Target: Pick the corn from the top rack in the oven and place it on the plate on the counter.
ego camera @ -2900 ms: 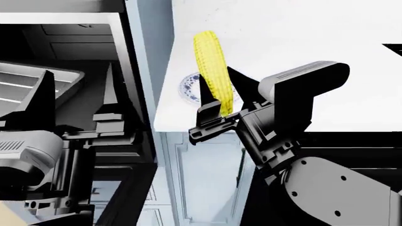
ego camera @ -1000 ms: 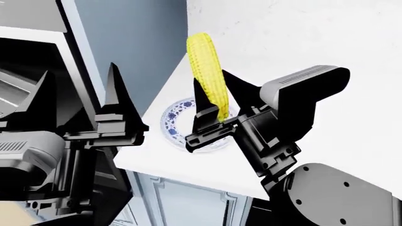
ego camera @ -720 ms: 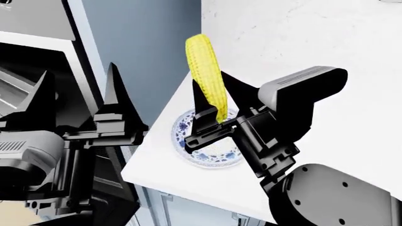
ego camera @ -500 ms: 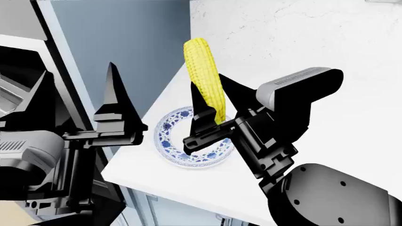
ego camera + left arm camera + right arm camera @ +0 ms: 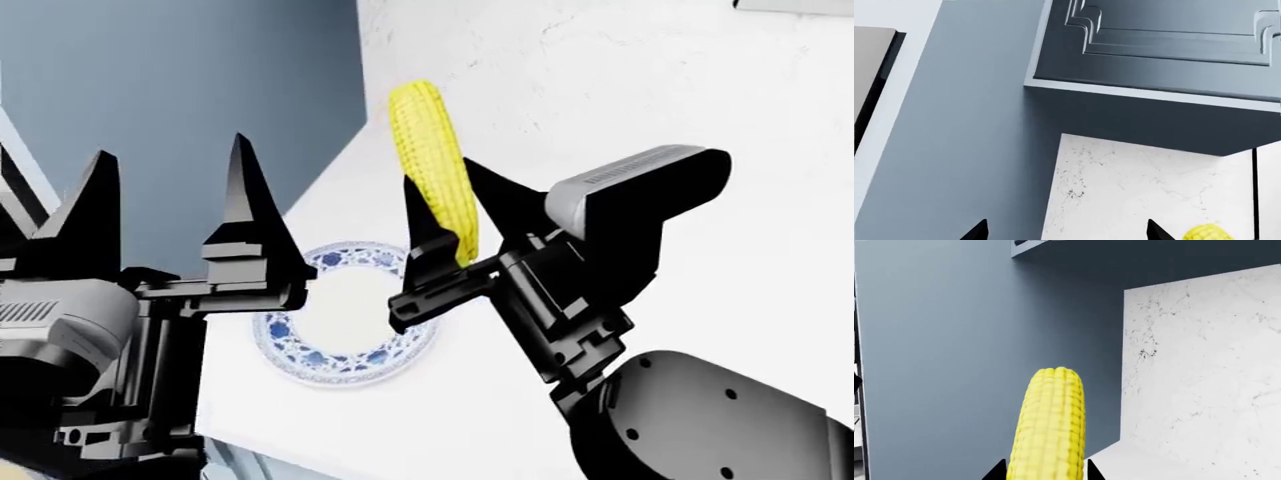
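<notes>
Corn (image 5: 430, 165) sits upright in the right gripper (image 5: 451, 232), jaws pinching its lower end, cob sticking up well past the fingertips w/ the rounded tip topmost. Right wrist view shows same cob (image 5: 1050, 427) rising between two black finger tips, blue cabinet side panel (image 5: 981, 340) behind it and speckled white wall (image 5: 1207, 370) off to one side.

Plate (image 5: 344, 325), white w/ blue floral rim, lies flat on the white counter (image 5: 747, 290), below and to the left of the right gripper's fingers; nothing on it. Corn is up in the air, not touching plate; its held end is just beside the plate's far right rim in the head view.

Left gripper (image 5: 167, 205) is spread, its two black pointed fingers well apart, nothing between them; it hangs left of the plate, near the counter edge. Left wrist view: only the finger tips show at frame edge, plus the corn tip (image 5: 1206, 233), a panelled blue cabinet (image 5: 1167, 45) & white wall.
</notes>
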